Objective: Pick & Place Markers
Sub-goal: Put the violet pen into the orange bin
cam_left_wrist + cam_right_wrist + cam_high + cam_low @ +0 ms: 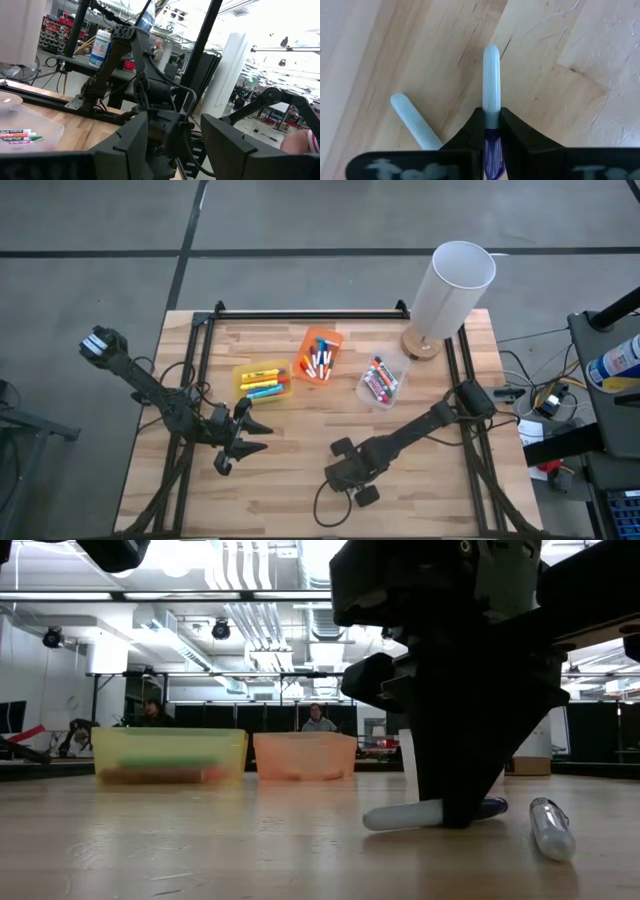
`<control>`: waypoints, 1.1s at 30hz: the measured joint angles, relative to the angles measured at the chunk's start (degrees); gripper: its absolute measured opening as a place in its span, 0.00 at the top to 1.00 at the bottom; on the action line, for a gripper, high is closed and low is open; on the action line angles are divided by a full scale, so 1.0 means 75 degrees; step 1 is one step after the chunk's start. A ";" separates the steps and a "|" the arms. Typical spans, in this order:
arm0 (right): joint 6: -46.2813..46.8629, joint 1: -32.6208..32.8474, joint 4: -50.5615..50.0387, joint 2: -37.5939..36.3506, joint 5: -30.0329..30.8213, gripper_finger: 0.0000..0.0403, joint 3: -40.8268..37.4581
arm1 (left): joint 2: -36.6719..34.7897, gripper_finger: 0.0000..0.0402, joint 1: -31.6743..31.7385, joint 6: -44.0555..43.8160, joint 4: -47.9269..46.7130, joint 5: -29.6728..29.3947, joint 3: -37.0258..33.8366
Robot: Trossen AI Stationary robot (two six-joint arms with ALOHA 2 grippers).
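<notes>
The purple-capped marker (491, 115) is pinched between the two fingers of the right tool (491, 131), which are closed narrowly on it near the join of cap and barrel. It lies flat on the desk (560, 45), its pale barrel projecting straight ahead of the fingertips and its purple cap end tucked back between them. In the low view the same marker (405, 815) is seen resting on the wood directly under the tool (462, 808).

A marker of this kind is judged to be light, stiff and smooth-sided, so it is likely to roll or pivot if gripped off-centre; a hold nearer mid-length would be steadier than one at the cap end.

A second marker (412, 120) lies just beside the tool, angled away from the held one and apparently untouched, though its near end is hidden behind a finger.

The left tool (243, 442) is held well apart from the markers, its fingers partly open and holding nothing. Three bins of markers (320, 358) sit farther off.
</notes>
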 joint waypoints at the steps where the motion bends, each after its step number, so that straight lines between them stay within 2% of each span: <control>1: -0.0005 0.0000 -0.0018 0.0000 0.0005 0.93 0.0031 | 0.0000 0.56 0.0000 -0.0003 -0.0005 0.0000 0.0000; 25: -0.0259 -0.0118 -0.0076 0.0006 0.0269 0.93 0.0344 | 0.0000 0.56 -0.0001 -0.0009 -0.0010 0.0000 0.0000; 33: -0.0376 -0.0178 -0.0561 -0.0003 0.0263 0.93 0.0726 | 0.0000 0.56 0.0002 -0.0009 -0.0013 0.0000 0.0000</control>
